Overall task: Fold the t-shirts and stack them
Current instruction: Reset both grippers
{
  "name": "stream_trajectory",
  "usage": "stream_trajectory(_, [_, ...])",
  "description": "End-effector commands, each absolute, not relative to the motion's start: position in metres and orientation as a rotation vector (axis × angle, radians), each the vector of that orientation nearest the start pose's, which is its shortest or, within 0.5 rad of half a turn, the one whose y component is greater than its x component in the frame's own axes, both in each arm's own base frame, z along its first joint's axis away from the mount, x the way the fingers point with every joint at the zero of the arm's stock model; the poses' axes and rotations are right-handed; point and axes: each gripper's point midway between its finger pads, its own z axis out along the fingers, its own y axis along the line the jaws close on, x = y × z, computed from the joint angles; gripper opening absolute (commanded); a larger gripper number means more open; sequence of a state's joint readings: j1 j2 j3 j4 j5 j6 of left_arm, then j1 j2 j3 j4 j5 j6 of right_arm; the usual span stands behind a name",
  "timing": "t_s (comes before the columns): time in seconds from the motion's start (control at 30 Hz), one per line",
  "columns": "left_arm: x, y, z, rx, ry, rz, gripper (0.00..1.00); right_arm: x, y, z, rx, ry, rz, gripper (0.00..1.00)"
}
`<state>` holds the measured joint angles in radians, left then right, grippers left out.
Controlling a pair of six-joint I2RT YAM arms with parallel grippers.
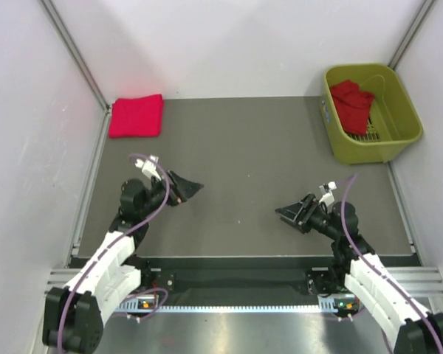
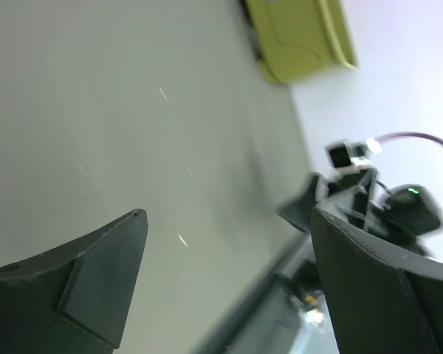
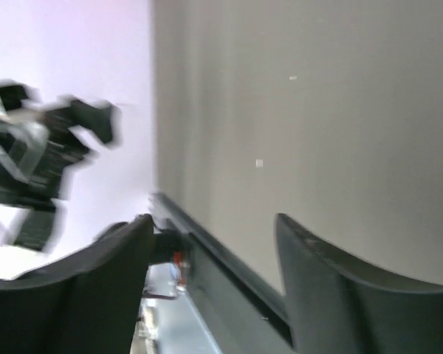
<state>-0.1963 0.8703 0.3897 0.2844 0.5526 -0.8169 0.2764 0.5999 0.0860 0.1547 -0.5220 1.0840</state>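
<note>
A folded red t-shirt (image 1: 136, 116) lies at the table's far left corner. A second red t-shirt (image 1: 352, 105) lies crumpled inside the yellow-green basket (image 1: 402, 102) at the far right; the basket also shows in the left wrist view (image 2: 303, 37). My left gripper (image 1: 190, 189) is open and empty above the near left of the grey mat. In its own view the left gripper (image 2: 229, 221) frames bare mat. My right gripper (image 1: 288, 212) is open and empty above the near right of the mat; in its own view the right gripper (image 3: 214, 225) frames the table's near edge.
The dark grey mat (image 1: 244, 155) covers the table between white walls. A metal rail (image 1: 236, 306) runs along the near edge by the arm bases. The right arm (image 2: 369, 199) shows in the left wrist view.
</note>
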Motion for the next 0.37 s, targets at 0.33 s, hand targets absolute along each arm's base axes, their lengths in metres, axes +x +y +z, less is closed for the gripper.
stream_trajectory(0.33, [0.162,-0.169,0.207,-0.362,1.505,-1.764,0.97,0.156,0.183,0.144,0.328,1.726,1.688,1.0])
